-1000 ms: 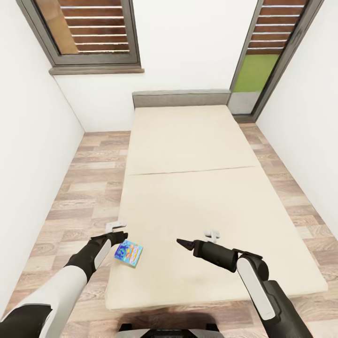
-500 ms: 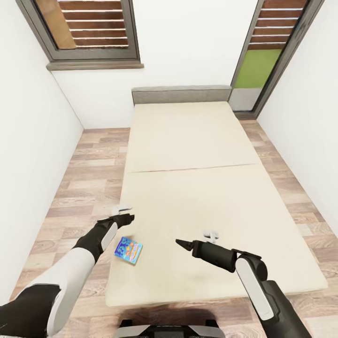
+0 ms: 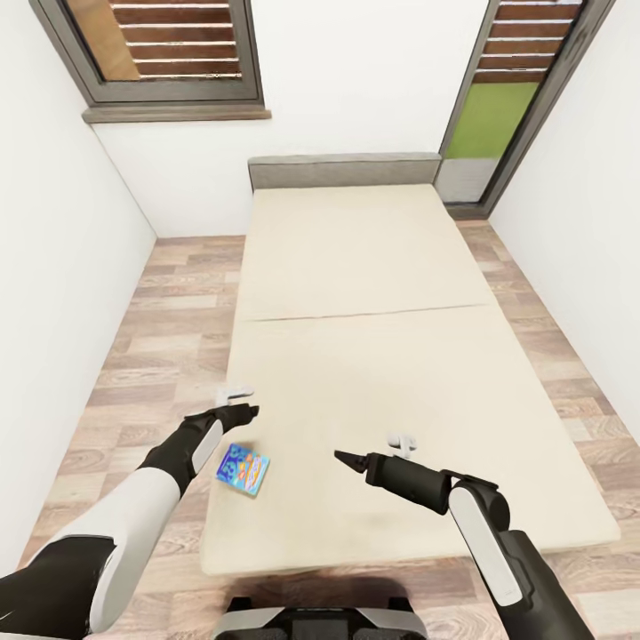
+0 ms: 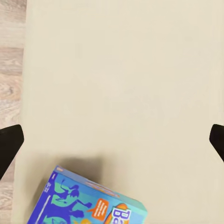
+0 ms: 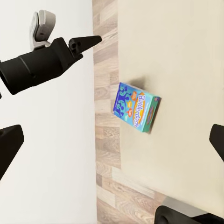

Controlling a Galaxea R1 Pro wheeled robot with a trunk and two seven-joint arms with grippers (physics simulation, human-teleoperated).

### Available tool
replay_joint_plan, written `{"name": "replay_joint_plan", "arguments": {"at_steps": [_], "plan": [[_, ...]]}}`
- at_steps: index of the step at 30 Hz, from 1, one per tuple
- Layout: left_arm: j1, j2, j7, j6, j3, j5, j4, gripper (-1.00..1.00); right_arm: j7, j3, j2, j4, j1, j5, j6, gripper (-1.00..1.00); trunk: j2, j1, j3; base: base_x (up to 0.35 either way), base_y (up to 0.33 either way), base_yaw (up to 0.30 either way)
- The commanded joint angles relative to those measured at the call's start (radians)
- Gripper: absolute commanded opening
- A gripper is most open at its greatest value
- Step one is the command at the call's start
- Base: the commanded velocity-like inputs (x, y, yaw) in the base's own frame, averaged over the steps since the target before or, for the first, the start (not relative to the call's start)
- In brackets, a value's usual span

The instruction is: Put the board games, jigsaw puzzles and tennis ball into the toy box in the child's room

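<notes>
1. The blue board game (image 3: 243, 469) lay flat on the beige mattress of the bed (image 3: 373, 267), near the mattress's edge at its foot end, on the robot's left side, its cartoon cover facing up.
2. The left gripper (image 3: 250, 410) hovered just beyond the board game, toward the headboard, not touching it; in the left wrist view its two dark fingertips (image 4: 9, 144) stood wide apart with only mattress between them.
3. The right gripper (image 3: 345, 459) hung over the mattress to the right of the board game, well clear of it; its fingertips (image 5: 10, 142) were likewise spread and held nothing.
4. The bed's grey headboard (image 3: 343, 170) stood against the white wall at the far end from the board game.
5. Wood plank floor (image 3: 160, 347) ran along both sides of the bed.
</notes>
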Motion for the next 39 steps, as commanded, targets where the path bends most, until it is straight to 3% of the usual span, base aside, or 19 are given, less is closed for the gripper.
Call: {"name": "replay_joint_plan", "arguments": {"at_steps": [1,39], "plan": [[0.0,0.001,0.002,0.004,-0.003,0.009,0.002,1.0,0.003,0.0,-0.001,-0.001,-0.001,0.002,0.003,1.0,-0.002,0.0,-0.003,0.0,0.0,0.0],[0.001,0.008,-0.004,-0.002,-0.005,0.007,0.007,1.0,0.002,0.007,0.008,-0.002,0.0,0.007,0.004,1.0,-0.002,0.0,-0.065,0.0,0.0,0.0]]}}
